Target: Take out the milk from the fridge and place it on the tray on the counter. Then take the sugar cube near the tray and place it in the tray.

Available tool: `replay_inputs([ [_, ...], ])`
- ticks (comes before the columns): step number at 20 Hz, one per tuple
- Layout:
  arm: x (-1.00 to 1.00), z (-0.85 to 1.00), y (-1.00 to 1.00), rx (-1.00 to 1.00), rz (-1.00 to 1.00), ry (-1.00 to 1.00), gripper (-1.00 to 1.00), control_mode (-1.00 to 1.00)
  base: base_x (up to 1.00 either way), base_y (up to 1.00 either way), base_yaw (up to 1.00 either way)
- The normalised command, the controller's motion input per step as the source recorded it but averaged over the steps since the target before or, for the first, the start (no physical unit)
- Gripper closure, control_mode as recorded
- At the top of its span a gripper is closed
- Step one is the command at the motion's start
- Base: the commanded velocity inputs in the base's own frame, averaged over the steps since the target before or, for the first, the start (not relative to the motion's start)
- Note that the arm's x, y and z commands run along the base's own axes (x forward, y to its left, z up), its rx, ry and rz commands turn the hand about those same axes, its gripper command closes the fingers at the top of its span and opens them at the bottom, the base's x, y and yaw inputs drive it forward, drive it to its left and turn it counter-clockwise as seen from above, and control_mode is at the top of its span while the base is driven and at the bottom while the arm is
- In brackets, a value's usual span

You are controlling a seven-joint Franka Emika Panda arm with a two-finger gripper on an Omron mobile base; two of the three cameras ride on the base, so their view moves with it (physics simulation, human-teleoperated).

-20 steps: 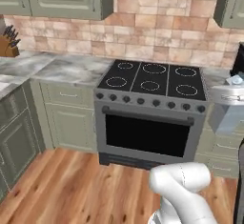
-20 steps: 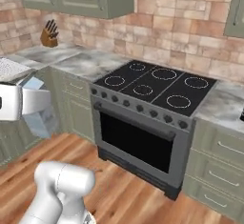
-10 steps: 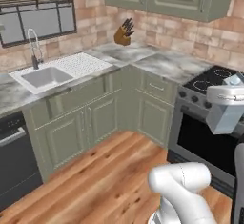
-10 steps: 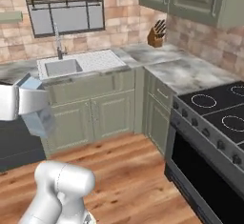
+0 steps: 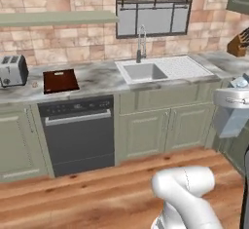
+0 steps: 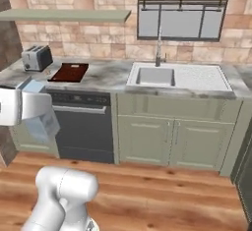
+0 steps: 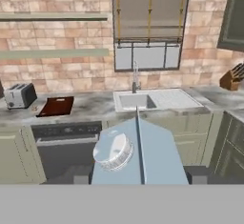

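Observation:
My gripper (image 7: pixel 140 174) is shut on the milk (image 7: pixel 143 154), a pale blue-white carton whose round cap faces the hand camera. From the base, the gripper (image 5: pixel 233 105) and the milk (image 5: pixel 228 123) hang in mid-air in front of the cabinets, well right of the tray. The dark red-brown tray (image 5: pixel 60 81) lies flat on the marble counter (image 5: pixel 97 77), between the toaster and the sink. The sugar cube (image 5: pixel 34 84) is a tan speck just left of the tray. The fridge is out of view.
A silver toaster (image 5: pixel 13 70) stands at the counter's left end. A sink (image 5: pixel 143 71) with a tall faucet sits under the window, and a dishwasher (image 5: pixel 78 130) is below the tray. A knife block (image 5: pixel 238 45) stands far right. Wooden floor lies open before the cabinets.
The whole picture has swung from the stove, past the corner, to the sink counter, so the base has turned. The milk stays held in the gripper.

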Motion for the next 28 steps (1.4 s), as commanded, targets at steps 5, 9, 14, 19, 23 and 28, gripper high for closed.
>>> replay_inputs([
  [5,0.00,0.00,0.00,0.00,0.00,0.00,1.00,1.00,0.93,0.60,0.31],
  [9,0.00,0.00,0.00,0.00,0.00,0.00,1.00,1.00,0.99,0.93,0.04],
  [14,0.00,0.00,0.00,0.00,0.00,0.00,1.00,1.00,0.61,0.98,0.00],
  [19,0.00,0.00,0.00,0.00,0.00,0.00,1.00,1.00,0.80,0.30,0.01],
  [23,0.00,0.00,0.00,0.00,0.00,0.00,1.00,1.00,0.98,0.00,0.03],
  [28,0.00,0.00,0.00,0.00,0.00,0.00,1.00,1.00,0.92,0.18,0.01],
])
